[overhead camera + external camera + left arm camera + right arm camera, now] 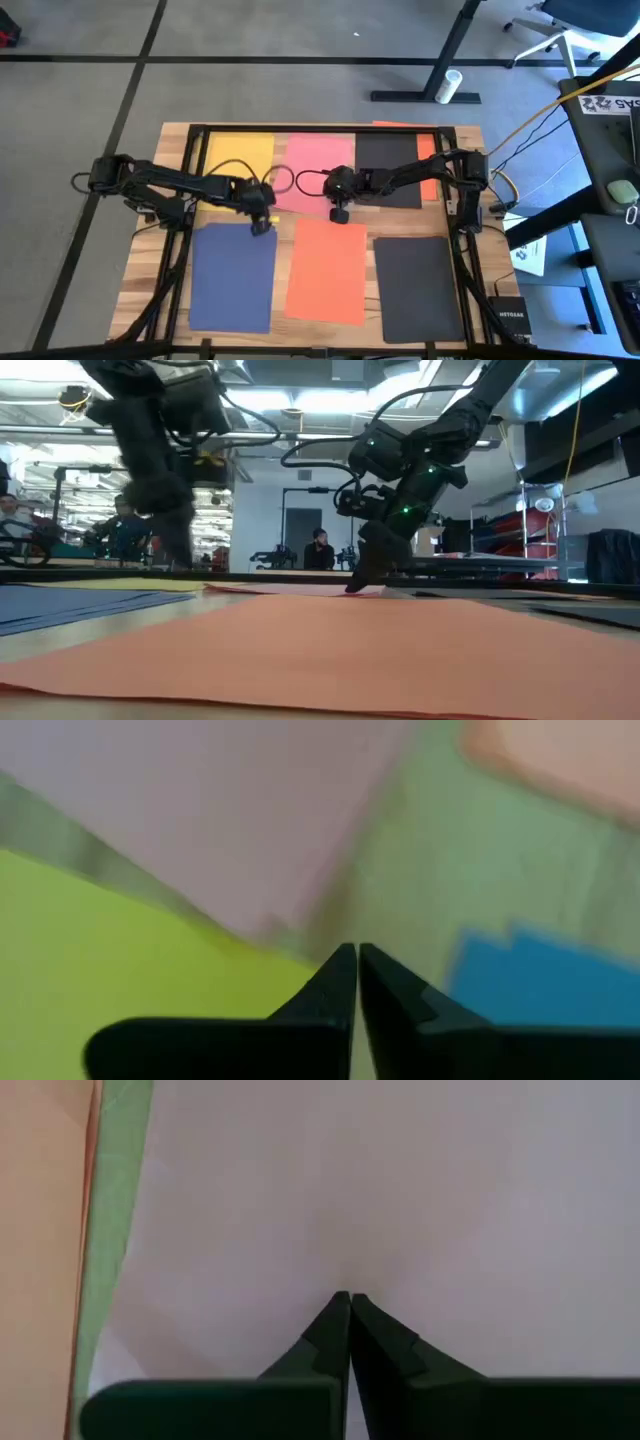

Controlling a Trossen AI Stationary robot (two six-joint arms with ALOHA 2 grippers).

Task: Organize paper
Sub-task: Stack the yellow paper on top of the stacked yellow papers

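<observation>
Coloured paper lies flat on the wooden table. In the far row are a yellow sheet (238,155), a pink sheet (318,170) and a black sheet (390,170) lying over an orange one (427,150). In the near row are a navy blue sheet (232,277), an orange sheet (327,270) and a black sheet (418,288). My left gripper (262,224) is shut, low at the yellow sheet's near right corner (250,970), just beyond the navy sheet (540,975). My right gripper (340,213) is shut, its tips down on the pink sheet (400,1200). My left gripper points its shut fingertips (340,965) down at the bare strip beside the yellow sheet's near right corner; I cannot tell whether they touch the sheet or the table. My right gripper presses its shut fingertips (335,1315) down on the pink sheet near its near edge (345,590), coming from above at a slant. The sheet lies flat on the table.
A black frame (300,128) runs around the table's edges. Cables loop between the two grippers (290,180). A white tube (449,85) lies on the floor beyond the table. In the low view, people (318,550) sit far back in the room.
</observation>
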